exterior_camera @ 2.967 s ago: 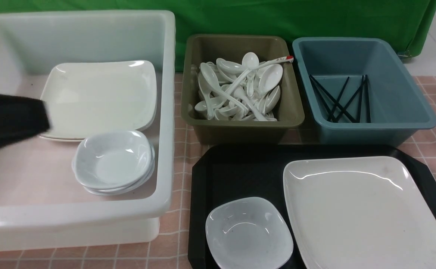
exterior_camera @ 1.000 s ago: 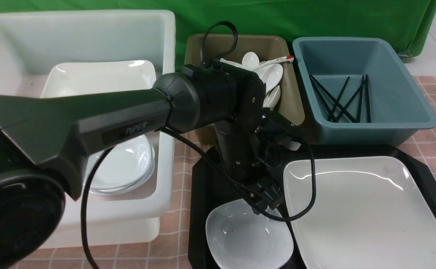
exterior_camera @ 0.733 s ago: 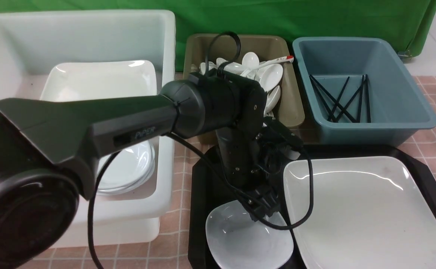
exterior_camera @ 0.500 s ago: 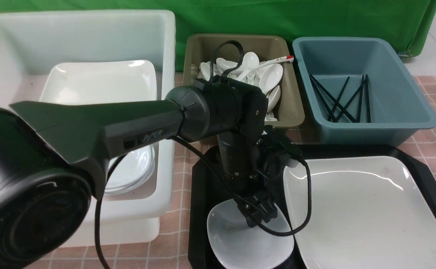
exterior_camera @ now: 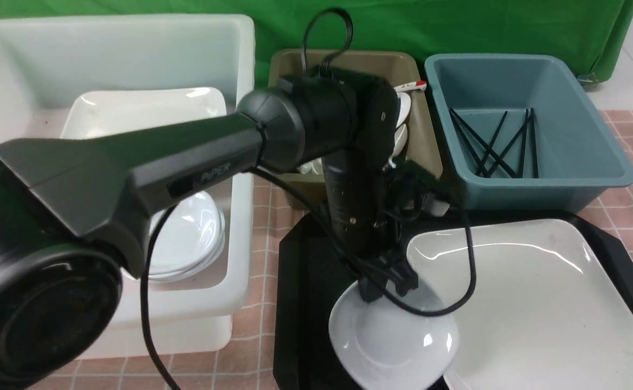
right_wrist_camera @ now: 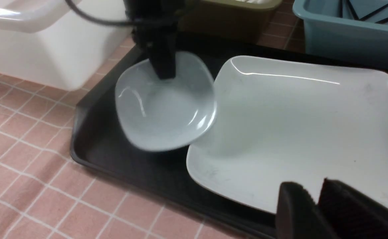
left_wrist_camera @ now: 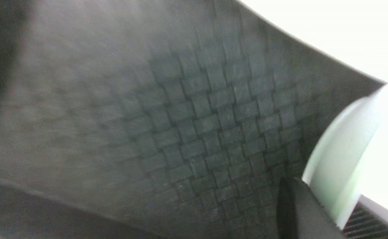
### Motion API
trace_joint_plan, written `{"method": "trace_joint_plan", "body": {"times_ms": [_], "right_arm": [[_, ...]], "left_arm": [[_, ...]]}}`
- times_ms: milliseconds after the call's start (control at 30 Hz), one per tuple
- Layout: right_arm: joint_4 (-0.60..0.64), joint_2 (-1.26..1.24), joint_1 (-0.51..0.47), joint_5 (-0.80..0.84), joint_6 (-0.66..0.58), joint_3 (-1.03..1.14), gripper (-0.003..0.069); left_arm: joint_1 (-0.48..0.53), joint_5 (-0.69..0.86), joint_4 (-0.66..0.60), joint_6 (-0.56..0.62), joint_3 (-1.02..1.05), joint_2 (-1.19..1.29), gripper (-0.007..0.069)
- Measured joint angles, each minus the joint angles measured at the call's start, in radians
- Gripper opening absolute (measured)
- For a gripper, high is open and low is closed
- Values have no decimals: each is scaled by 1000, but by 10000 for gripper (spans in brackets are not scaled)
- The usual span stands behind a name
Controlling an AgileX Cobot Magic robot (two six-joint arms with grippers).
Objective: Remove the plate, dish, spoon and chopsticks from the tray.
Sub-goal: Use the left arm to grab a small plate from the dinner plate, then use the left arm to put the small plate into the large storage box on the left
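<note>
Picked up the right gripper (right_wrist_camera: 318, 205) closest in, seen against the near rim of the plate (right_wrist_camera: 297, 126), shown only by its own wrist view. Couldn't tell whether those fingers (right_wrist_camera: 293, 205) stood apart or together, nor whether they touched the rim.

Next up, caught the dish (exterior_camera: 392, 346) off the tray (exterior_camera: 305, 271) and in the air, tilted, near side drooping, one corner overhanging the plate's near-left corner. Touching there or clear? Couldn't say. Pinched at its far rim by the left gripper (exterior_camera: 382, 291), fingers clamped tight on that edge, reaching straight down.

Judged it the carry step: dish up, not yet delivered. Called for more height first, enough to clear the plate's corner and then the tall wall of the white tub (exterior_camera: 243, 108) off to the left on the table (exterior_camera: 251, 346). Needed a slow swing too, with a glossy dish gripped by one edge and apt to pivot or slip. Best lowered flat onto the stack of like dishes (exterior_camera: 186, 238) inside that tub, in front of the stacked plates (exterior_camera: 143, 130), and released only once resting.

Farther back, made out the olive tub (exterior_camera: 422, 151) half hidden behind the left arm (exterior_camera: 186, 157), and the blue tub (exterior_camera: 544, 187) with chopsticks (exterior_camera: 483, 144) lying in it. Spotted no spoon and no chopsticks on the tray's visible part. Reckoned the big plate the last piece to shift.
</note>
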Motion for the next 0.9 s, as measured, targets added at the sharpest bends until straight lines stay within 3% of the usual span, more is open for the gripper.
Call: {"method": "trace_joint_plan", "body": {"times_ms": [333, 533, 733, 767, 833, 867, 900], "right_arm": [[0, 0, 0, 0, 0, 0, 186], [0, 0, 0, 0, 0, 0, 188], [0, 0, 0, -1, 0, 0, 188], [0, 0, 0, -1, 0, 0, 188], [0, 0, 0, -1, 0, 0, 188], [0, 0, 0, -1, 0, 0, 188], [0, 0, 0, -1, 0, 0, 188]], "left_arm": [[3, -15, -9, -132, -64, -211, 6], [127, -11, -36, -168, -68, -417, 6], [516, -16, -211, -183, 42, -603, 6], [528, -17, -223, -183, 59, -608, 6], [690, -18, -261, -176, 192, -668, 6], [690, -18, -262, -176, 202, -668, 6], [783, -15, -264, -170, 301, -690, 6]]}}
